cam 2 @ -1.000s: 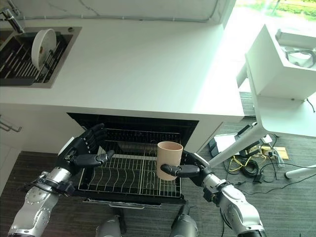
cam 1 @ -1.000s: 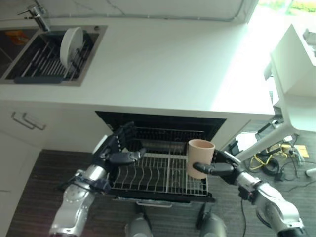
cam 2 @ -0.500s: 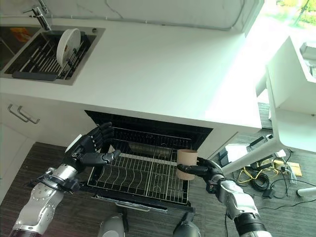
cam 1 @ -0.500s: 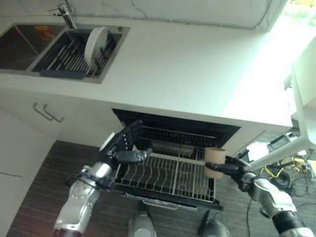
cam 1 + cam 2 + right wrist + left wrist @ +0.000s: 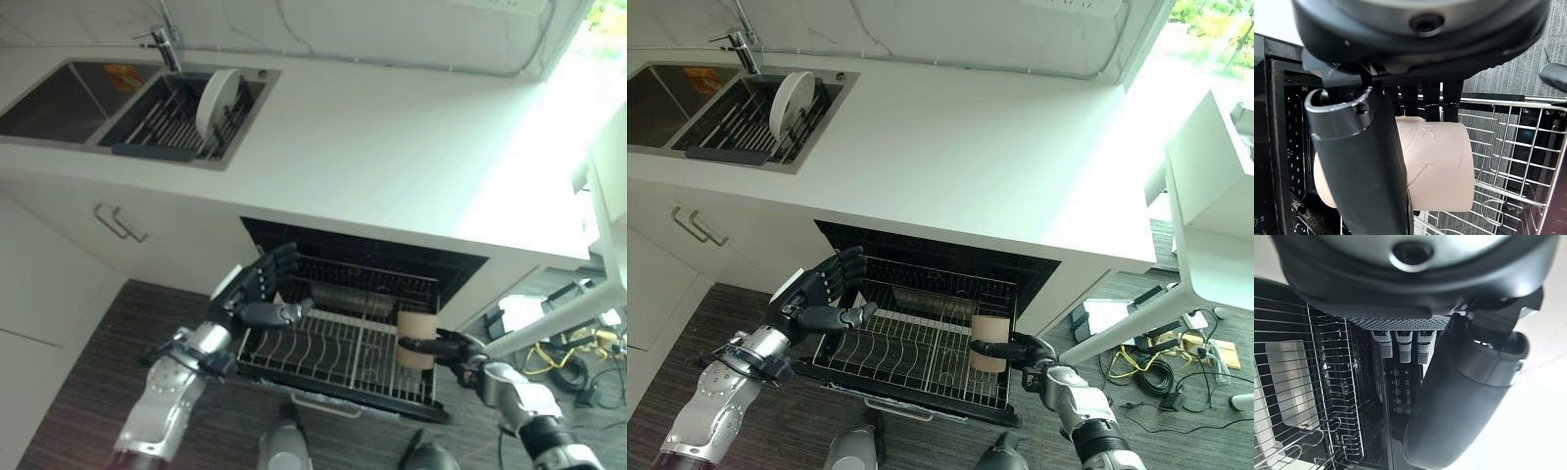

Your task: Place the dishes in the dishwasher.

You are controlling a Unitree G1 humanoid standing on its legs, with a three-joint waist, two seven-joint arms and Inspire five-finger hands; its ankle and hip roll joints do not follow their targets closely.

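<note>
One cup [image 5: 416, 339], beige and tipped over, sits low over the right side of the pulled-out dishwasher rack [image 5: 338, 354] in the left eye view, pinched by the right hand [image 5: 446, 346], which reaches in from the right so the cup can go down into the wire grid rather than onto the worktop [image 5: 392, 147]. The left hand [image 5: 257, 297] hangs over the rack's left rear corner with its fingers spread and straight, holding nothing; I judge it is kept there to stay out of the cup's path or to steady the rack. A white plate [image 5: 217, 90] stands on edge in the drying rack [image 5: 162, 122] set in the sink, likely the next dish to be moved. The right eye view gives the same layout from slightly aside, with the cup just inside the rack's right edge and the dishwasher [image 5: 936, 264] cavity open beneath the worktop. In the left wrist view the fingers [image 5: 1402, 346] point straight toward the dark interior, with the thumb apart from them and nothing between. In the right wrist view the thumb crosses the cup's side and the fingers curl behind it, a firm wrap that holds it while it hangs above the wires; whether its base already touches them I cannot tell.
</note>
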